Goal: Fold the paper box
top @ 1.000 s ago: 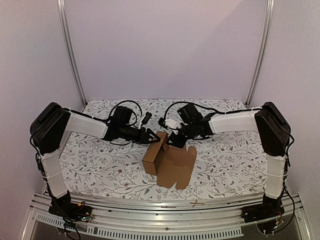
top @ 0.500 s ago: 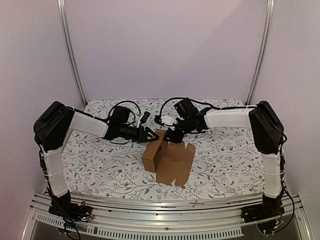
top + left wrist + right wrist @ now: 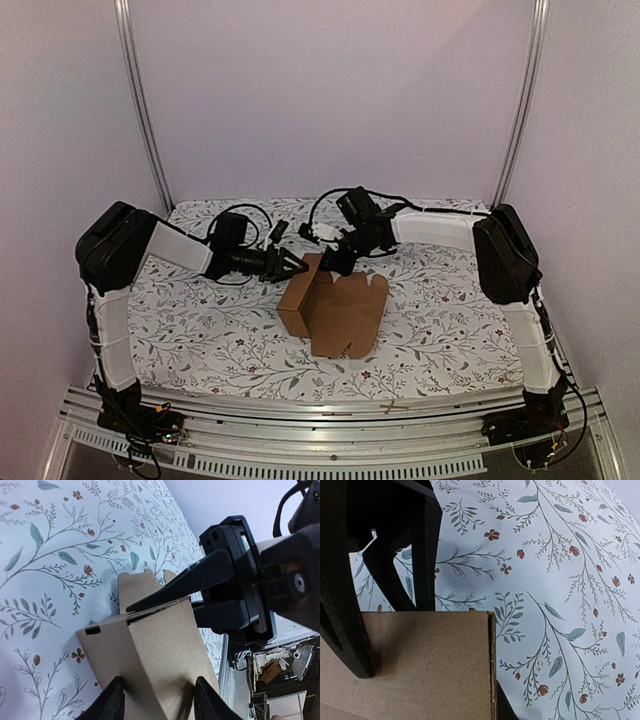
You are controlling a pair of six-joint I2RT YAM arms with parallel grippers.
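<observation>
Paper box (image 3: 340, 308) near the middle of the flower-print desk (image 3: 460, 320), only part formed. Plain brown cardboard, one narrow section stood up as a sleeve on the left. The broad die-cut panel with its notched edge lies flat on the desk, to the right and nearer side. In the left wrist view, a small slot near the upper corner of the raised section and a tab poking out at its far end.

Left fingers (image 3: 111, 705) set astride that raised section, one on each flank, cardboard filling the gap between them. By the look of it, grasping the sleeve and bracing it.

Right fingers (image 3: 185, 582) in from the opposite side, nipped on the sleeve's upper edge, one along the top of the panel and the other behind it. Contact not fully visible, but read as clenched on the cardboard. Both pairs meet over the far end of the box, nearly tip to tip.

Step in hand, as judged: squaring up the body and creasing the raised wall. Well short of finished, the big panel not yet lifted.

Next: hold the right grasp as an anchor and free the left. Take the flat panel by its outer edge, swing it over, and feed tabs into slots without crushing the sleeve.
</observation>
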